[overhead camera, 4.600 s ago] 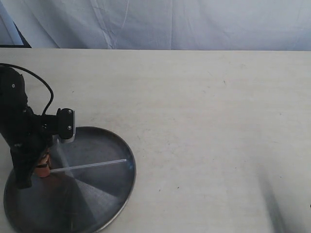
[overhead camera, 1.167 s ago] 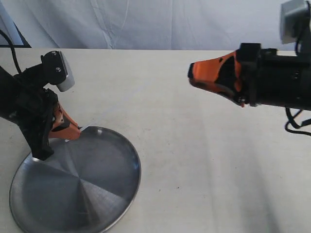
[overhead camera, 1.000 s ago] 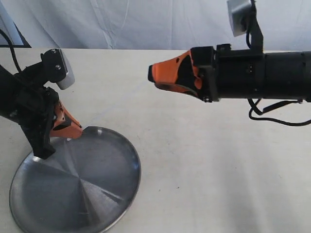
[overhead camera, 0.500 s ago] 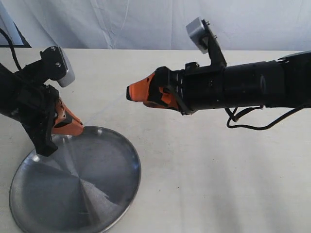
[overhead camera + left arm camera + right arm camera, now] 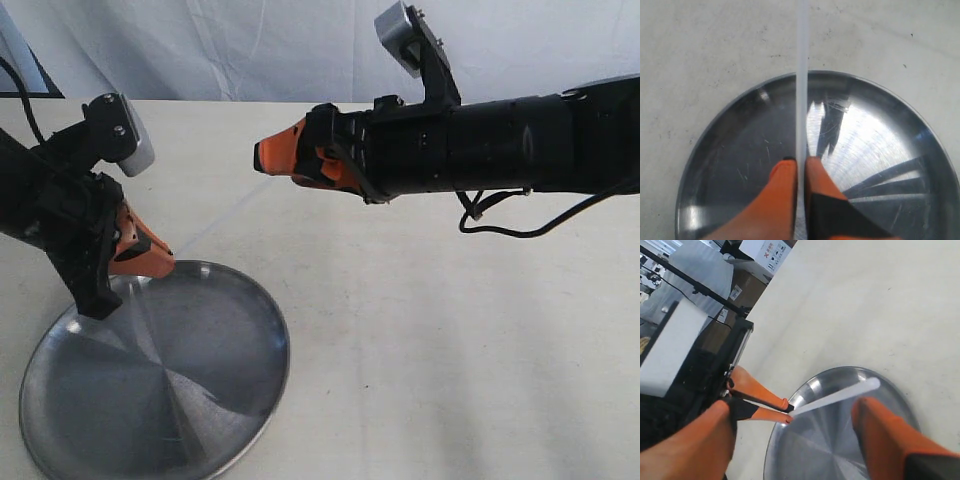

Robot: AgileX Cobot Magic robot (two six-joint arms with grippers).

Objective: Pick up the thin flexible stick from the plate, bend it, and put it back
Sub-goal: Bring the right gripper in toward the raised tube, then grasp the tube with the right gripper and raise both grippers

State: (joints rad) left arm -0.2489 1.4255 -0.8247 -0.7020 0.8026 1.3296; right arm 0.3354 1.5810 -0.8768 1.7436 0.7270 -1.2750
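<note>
My left gripper (image 5: 152, 262) is shut on one end of the thin flexible stick (image 5: 801, 75) and holds it in the air above the plate (image 5: 262, 345). In the left wrist view the stick runs straight out from between the orange fingers (image 5: 785, 180), over the plate's rim (image 5: 730, 107). The right wrist view shows the stick (image 5: 840, 396) slanting across the plate (image 5: 840, 450), with its free end between the wide-apart fingers of my right gripper (image 5: 792, 407), touching neither. In the exterior view the right gripper (image 5: 264, 160) hovers up and right of the left one, open.
The pale tabletop (image 5: 450, 350) stretches right of the plate, with a white cloth backdrop (image 5: 250, 50) behind it. The right arm's black body and cable (image 5: 500, 215) hang over the table's middle. Boxes (image 5: 765, 252) and a stand lie beyond the table edge.
The stick has left the plate and is now held raised by the left gripper. The right arm has swept in from the right towards the stick's free end.
</note>
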